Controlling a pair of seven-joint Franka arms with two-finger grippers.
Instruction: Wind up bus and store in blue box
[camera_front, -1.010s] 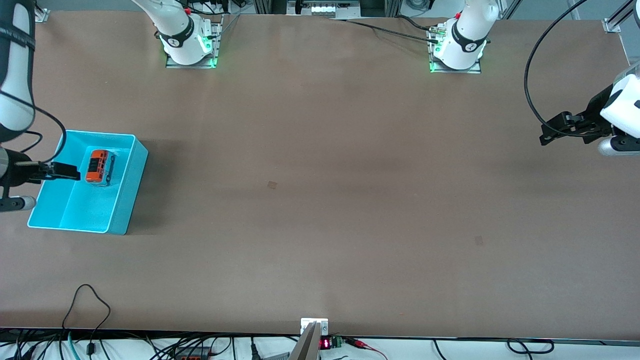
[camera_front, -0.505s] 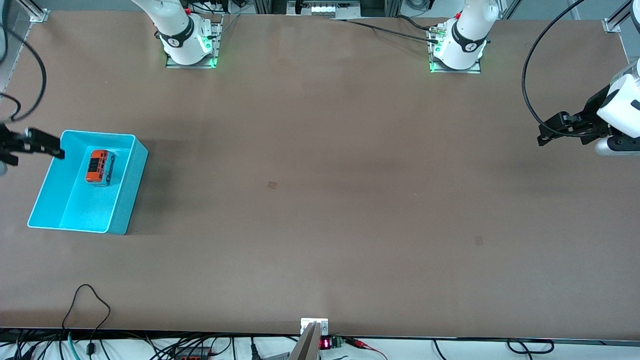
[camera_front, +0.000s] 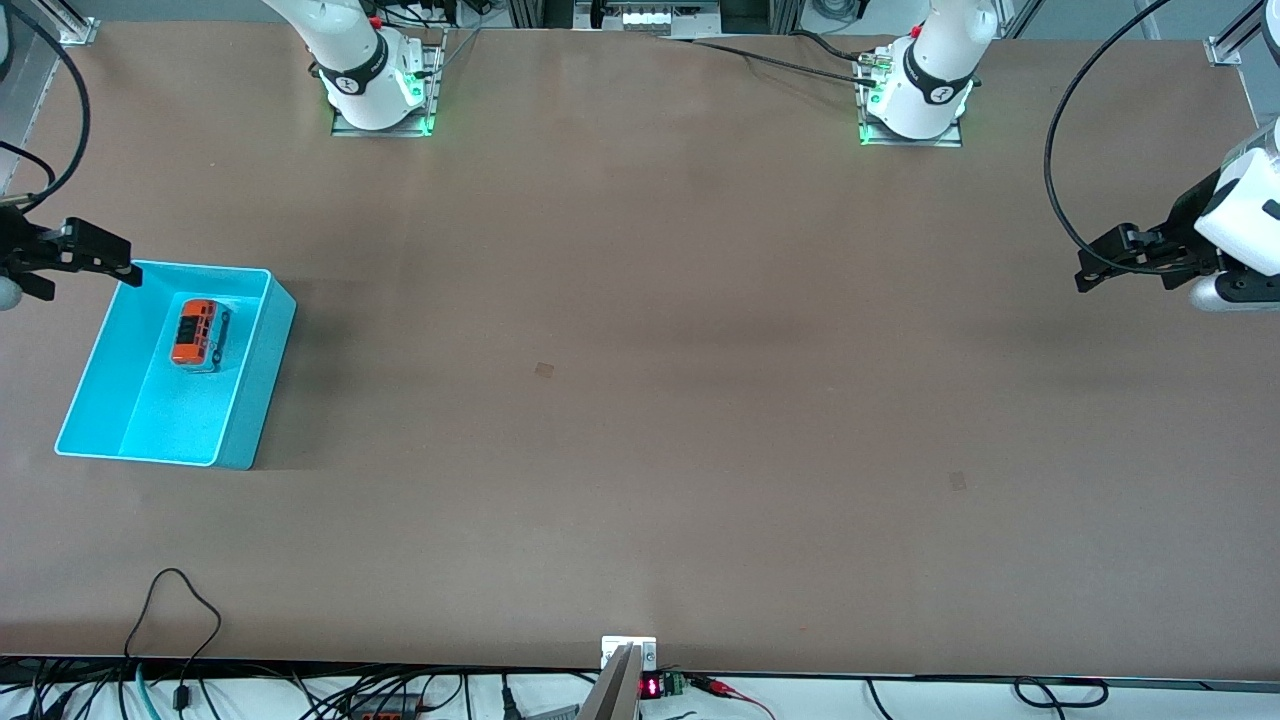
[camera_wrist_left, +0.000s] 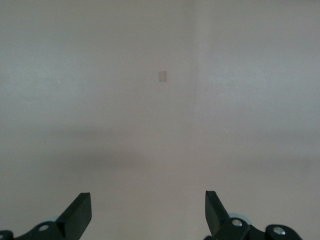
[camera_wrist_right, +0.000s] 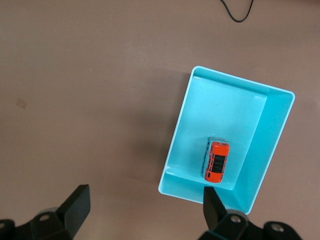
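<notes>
Bus inside blue box, tools open

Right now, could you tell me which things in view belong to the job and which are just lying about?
Job:
- bus, lying in the box
- blue box
- right gripper, open, by the box's corner

Not part of it:
- left gripper, open, waiting
- black cable

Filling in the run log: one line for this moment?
small orange toy bus: in cyan-blue plastic bin | right gripper: open, over bin corner | left gripper: open, waiting
</notes>
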